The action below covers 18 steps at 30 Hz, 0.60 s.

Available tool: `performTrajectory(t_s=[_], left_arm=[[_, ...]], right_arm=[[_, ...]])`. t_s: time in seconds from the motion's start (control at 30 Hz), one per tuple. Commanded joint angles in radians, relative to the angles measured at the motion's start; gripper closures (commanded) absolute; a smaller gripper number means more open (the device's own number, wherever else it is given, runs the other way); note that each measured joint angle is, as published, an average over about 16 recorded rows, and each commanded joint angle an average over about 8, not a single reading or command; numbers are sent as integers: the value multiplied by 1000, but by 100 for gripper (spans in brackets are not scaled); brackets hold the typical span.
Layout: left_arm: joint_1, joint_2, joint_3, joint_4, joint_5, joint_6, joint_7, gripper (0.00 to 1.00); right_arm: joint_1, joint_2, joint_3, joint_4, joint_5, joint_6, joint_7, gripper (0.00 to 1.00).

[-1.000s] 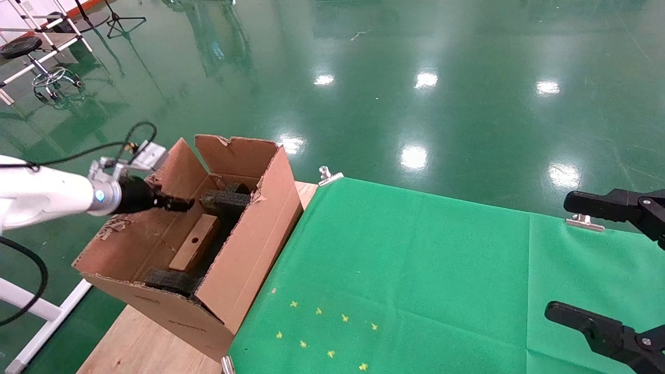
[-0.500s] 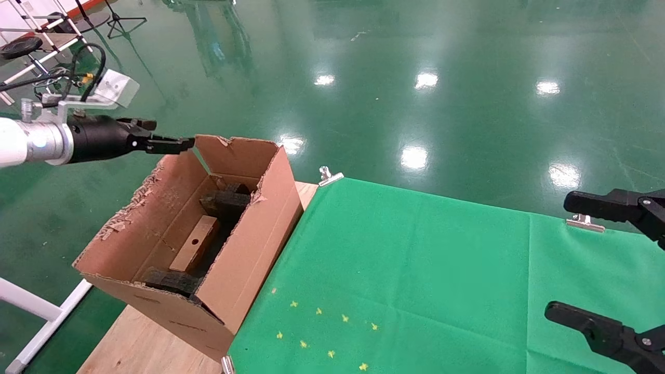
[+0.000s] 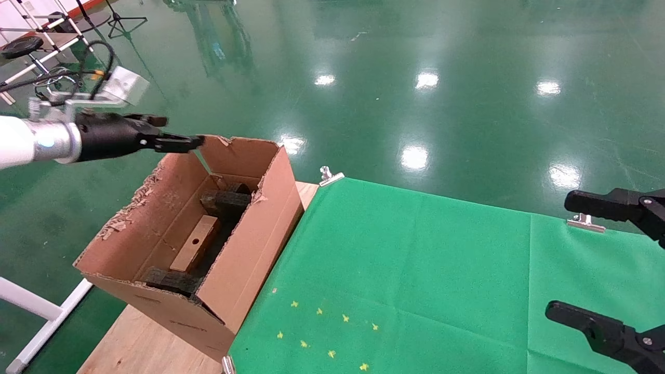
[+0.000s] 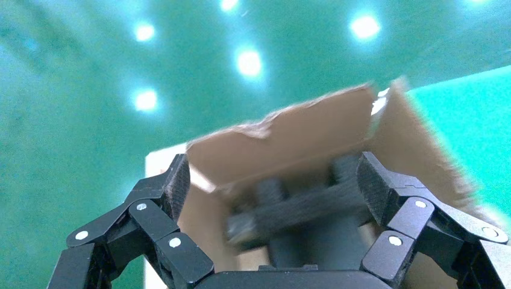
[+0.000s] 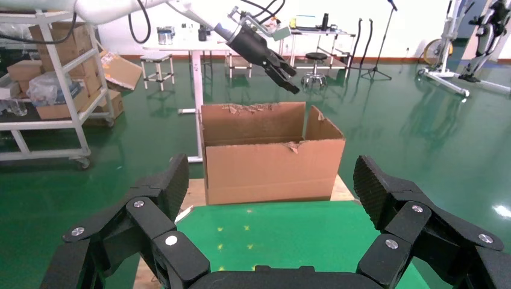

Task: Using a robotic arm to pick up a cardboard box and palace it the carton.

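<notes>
Head view: cardboard box [image 3: 195,250] lies inside carton [image 3: 249,249]; left gripper [image 3: 179,141] wide, empty.

Left arm [image 3: 13,145]: white shell, silver collar, blue light ring, grey box on bracket, black cables. Left gripper [image 3: 176,136]: black, jointed fingers [image 4: 153,214] with silver rivets, ribbed pads. Right gripper [image 3: 613,270]: all black, same linkage, silver rivets, 2 fingers [image 5: 150,211].
</notes>
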Motion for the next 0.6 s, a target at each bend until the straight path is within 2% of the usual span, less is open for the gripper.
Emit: performTrajectory(t_s=[0.03,0.6], left_arm=[[16,-1,-8,-25,-27,15,7,0],[186,-7,-88,-270,-297,161,80,0]], right_arm=[[0,0,0,0,0,0,0,0],[0,0,0,0,0,0,0,0]])
